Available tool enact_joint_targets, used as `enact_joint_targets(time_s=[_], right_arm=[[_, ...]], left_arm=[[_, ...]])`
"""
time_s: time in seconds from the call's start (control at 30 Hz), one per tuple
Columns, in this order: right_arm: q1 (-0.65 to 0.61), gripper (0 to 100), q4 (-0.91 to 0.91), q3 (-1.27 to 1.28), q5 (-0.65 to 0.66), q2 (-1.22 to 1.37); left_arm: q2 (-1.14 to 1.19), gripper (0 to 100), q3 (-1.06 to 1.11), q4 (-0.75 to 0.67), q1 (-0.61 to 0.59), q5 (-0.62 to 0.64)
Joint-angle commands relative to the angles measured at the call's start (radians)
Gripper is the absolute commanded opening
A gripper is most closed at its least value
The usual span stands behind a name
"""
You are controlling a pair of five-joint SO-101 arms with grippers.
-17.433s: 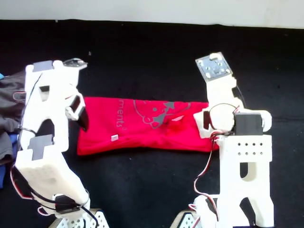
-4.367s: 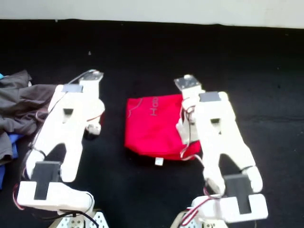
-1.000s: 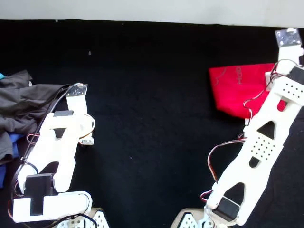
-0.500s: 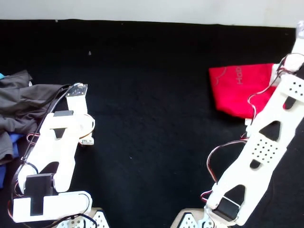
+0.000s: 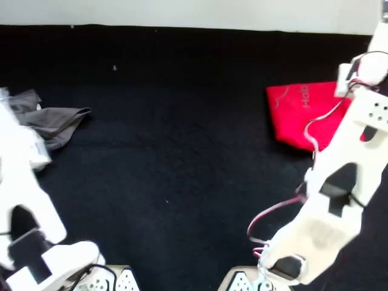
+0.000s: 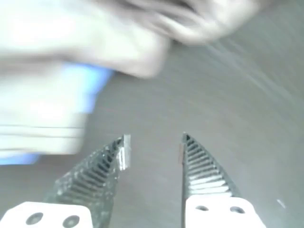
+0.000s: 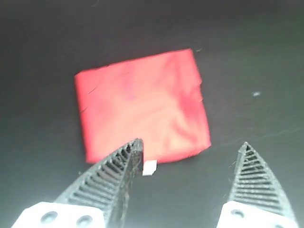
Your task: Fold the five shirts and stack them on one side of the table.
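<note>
The folded red shirt (image 5: pixel 301 114) lies flat as a rough square near the table's right side. In the right wrist view this red shirt (image 7: pixel 142 107) sits beyond my right gripper (image 7: pixel 192 145), which is open and holds nothing. The right arm (image 5: pixel 348 157) stands over the shirt's right edge. At the table's left edge lies a crumpled grey shirt (image 5: pixel 54 118). My left arm (image 5: pixel 21 163) is beside it, blurred. My left gripper (image 6: pixel 153 142) is open and empty above the black cloth, with blurred pale and blue fabric (image 6: pixel 71 85) just ahead of it.
The table (image 5: pixel 182 139) is covered in black cloth, with a pale wall along its far edge. Both arm bases stand at the near edge.
The left arm has swung left to the pile of unfolded shirts at the table edge. The right arm has risen off the red shirt, which stays where it lay.
</note>
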Motion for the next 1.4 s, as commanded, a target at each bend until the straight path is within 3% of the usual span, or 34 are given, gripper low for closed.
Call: enact_joint_targets(time_s=[0.0,0.3,0.5,0.9,1.0,1.17,1.37], right_arm=[[-0.094,29.9,0.008,0.297,-0.011,-0.262],[-0.295,29.9,0.005,0.657,-0.011,-0.572],[-0.305,29.9,0.005,0.727,-0.011,-0.621],[-0.305,29.9,0.005,0.756,-0.011,-0.621],[-0.305,29.9,0.005,0.756,-0.011,-0.622],[-0.305,29.9,0.005,0.756,-0.011,-0.627],[-0.305,29.9,0.005,0.756,-0.011,-0.627]], left_arm=[[0.056,19,-0.165,0.009,-0.170,-0.110],[0.452,19,-0.607,0.015,-0.271,-0.141],[0.599,19,-0.843,0.063,-0.303,-0.143],[0.639,19,-1.253,0.338,-0.326,-0.143],[0.642,19,-1.277,0.334,-0.361,-0.146],[0.684,19,-1.193,0.334,-0.377,-0.292],[0.837,19,-1.194,0.284,-0.384,-0.305]])
